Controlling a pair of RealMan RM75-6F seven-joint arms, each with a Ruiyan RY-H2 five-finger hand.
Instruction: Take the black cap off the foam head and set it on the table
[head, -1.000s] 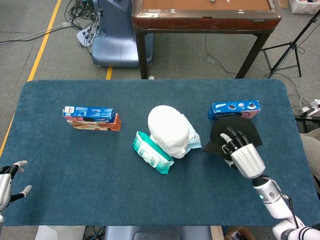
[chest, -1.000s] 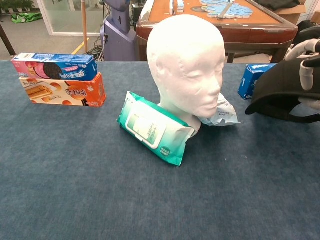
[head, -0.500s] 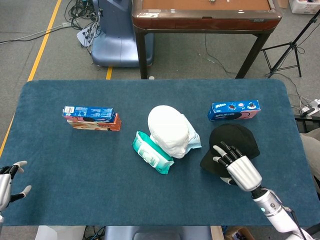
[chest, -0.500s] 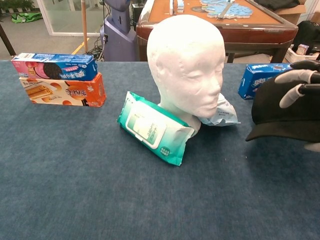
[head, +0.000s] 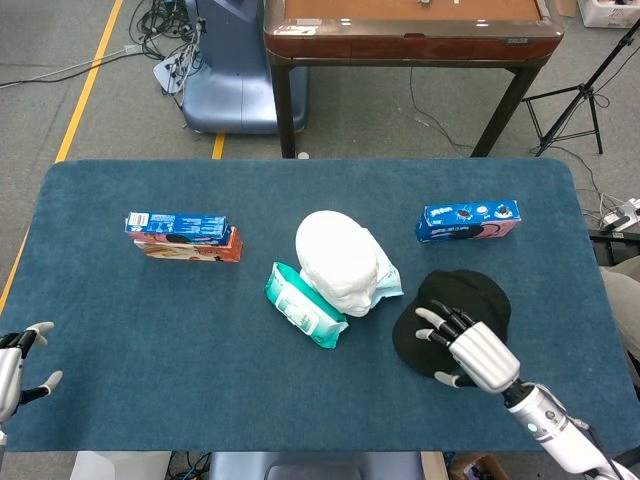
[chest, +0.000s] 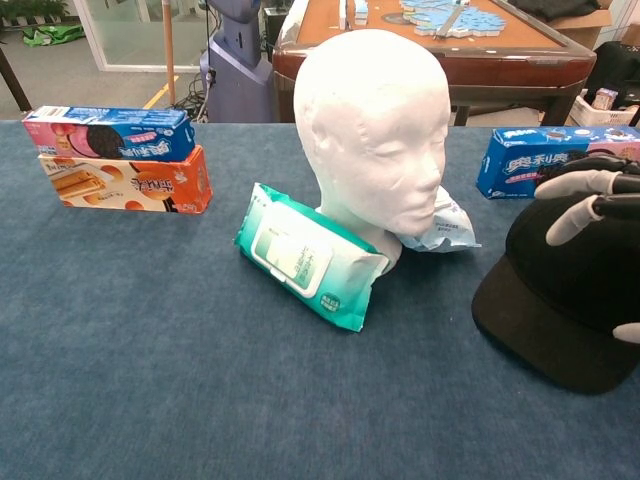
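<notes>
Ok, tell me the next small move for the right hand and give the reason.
Probably spread the fingers and lift the right hand straight up off the black cap. The cap already lies flat on the blue table, clear of the bare foam head, and the hand rests on its crown, so only the release seems left.

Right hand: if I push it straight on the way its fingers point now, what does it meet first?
The right hand already rests on the black cap. Beyond it, the fingers point toward the foam head and the pale blue pack beside it, though depth is uncertain.
</notes>
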